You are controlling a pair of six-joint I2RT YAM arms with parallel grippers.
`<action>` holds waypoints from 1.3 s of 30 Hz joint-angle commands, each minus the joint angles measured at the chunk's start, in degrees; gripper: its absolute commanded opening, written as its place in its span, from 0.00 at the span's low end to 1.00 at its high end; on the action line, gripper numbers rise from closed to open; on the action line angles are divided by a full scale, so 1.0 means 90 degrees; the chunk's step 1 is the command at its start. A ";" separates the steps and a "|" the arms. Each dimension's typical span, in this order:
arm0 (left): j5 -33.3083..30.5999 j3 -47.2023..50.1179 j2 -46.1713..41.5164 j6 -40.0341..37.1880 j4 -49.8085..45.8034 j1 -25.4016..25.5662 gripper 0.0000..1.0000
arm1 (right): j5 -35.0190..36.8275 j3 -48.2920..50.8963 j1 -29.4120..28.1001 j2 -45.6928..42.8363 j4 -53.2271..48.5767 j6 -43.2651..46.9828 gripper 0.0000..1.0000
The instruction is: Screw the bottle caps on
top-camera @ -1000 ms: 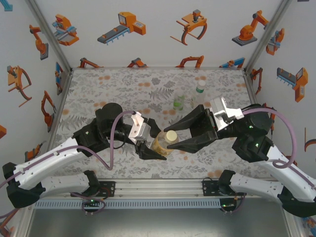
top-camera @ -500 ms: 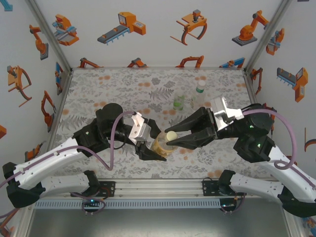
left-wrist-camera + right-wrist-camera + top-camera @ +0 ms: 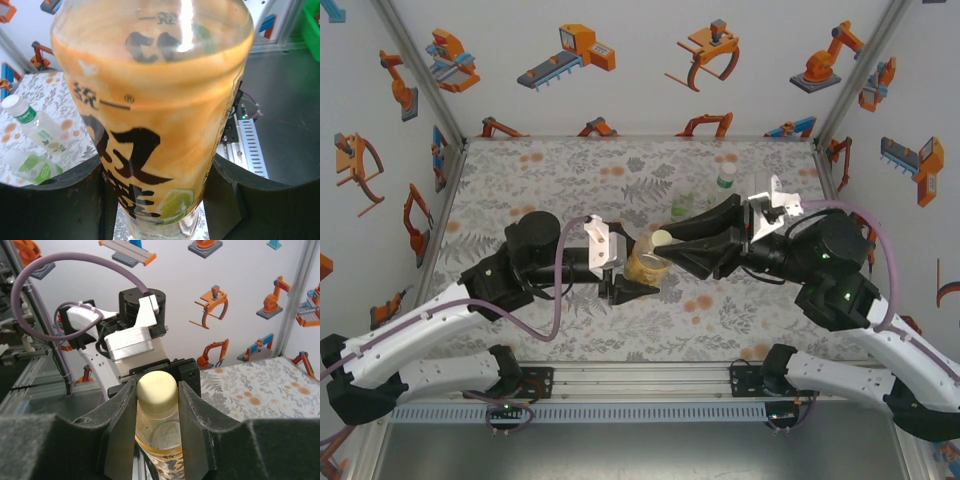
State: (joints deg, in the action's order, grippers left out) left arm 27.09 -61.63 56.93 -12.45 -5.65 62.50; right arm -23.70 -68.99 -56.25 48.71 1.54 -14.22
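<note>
Bottle cap [image 3: 662,238], pale, round, one item. It sits on top of the neck of the amber bottle [image 3: 645,270]; how far it is threaded on cannot be told. It is gripped from two sides by the right gripper [image 3: 156,390], whose jaws stand narrow and press flat against the cap's side wall.

Amber bottle, clear plastic, yellow-orange label with dark characters and a lime slice printed near the bottom edge. It is held tilted over the middle of the table [image 3: 520,180], somewhat toward the near edge, with its neck leaning toward the far right corner. The left gripper [image 3: 155,200] clamps the body, jaws closed on the labelled part, one finger on each side (in the left wrist view the label is pressed between both black fingers).

Clear bottle with a green label [image 3: 682,207], small. It is on the table right of centre, toward the far edge, apart from both grippers. Whether it is capped cannot be told.

White-capped bottle [image 3: 725,180], small, clear, with some green print. It is near the far edge toward the far right corner, just beyond the green-labelled one and not touching it.

Table, covered in a pale leaf-and-flower pattern with orange spots.
</note>
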 commanded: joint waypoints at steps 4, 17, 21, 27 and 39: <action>-0.0305 -0.0362 0.0244 -0.0294 -0.0011 0.0013 0.00 | 0.0874 0.0133 -0.0198 0.0298 -0.0273 -0.0344 0.00; -0.0734 -0.0500 0.0268 -0.0190 -0.0378 0.0010 0.00 | 0.2873 -0.0244 -0.0825 0.0500 -0.1635 0.0199 0.00; -0.0670 -0.0367 0.0130 -0.0150 -0.0299 0.0011 0.00 | 0.2447 -0.0035 -0.0839 0.0318 -0.1098 0.0417 0.00; 0.0010 -0.0043 -0.0225 -0.0187 0.0013 0.0010 0.00 | 0.1646 0.0119 -0.0840 -0.0117 -0.0790 0.0671 0.18; 0.1366 -0.0163 -0.0166 -0.0132 -0.0035 0.0017 0.00 | 0.0164 -0.0039 -0.0840 -0.0339 -0.0670 0.1311 0.48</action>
State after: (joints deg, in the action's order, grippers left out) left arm 33.80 -61.60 56.01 -12.97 -8.73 62.33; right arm -17.02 -68.20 -63.83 45.30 -4.73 -5.34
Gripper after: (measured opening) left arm 0.547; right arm 0.467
